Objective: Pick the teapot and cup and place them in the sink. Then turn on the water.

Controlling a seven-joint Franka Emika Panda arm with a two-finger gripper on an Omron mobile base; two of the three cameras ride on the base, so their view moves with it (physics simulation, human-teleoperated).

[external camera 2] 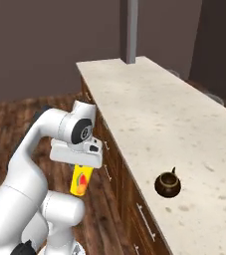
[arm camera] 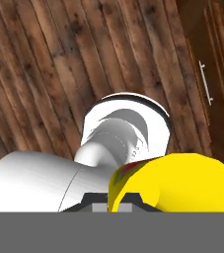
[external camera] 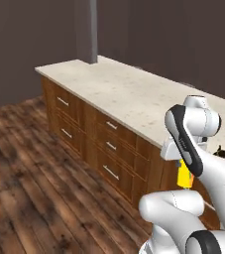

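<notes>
The gripper [external camera 2: 81, 172] is clamped on the cup [external camera 2: 80, 181], mid-left of frame, its fingers hidden; the teapot [external camera 2: 167, 185] sits lower right on the counter [external camera 2: 149, 109].

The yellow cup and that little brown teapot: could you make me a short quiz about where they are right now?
1. True or false: the gripper is shut on the cup.
2. Where is the teapot? A) on the counter B) on the floor C) in the gripper
3. Fill in: the cup hangs over the wooden ____, in front of the drawers.

Key: 1 true; 2 A, near the counter's front edge; 3 floor.
</notes>
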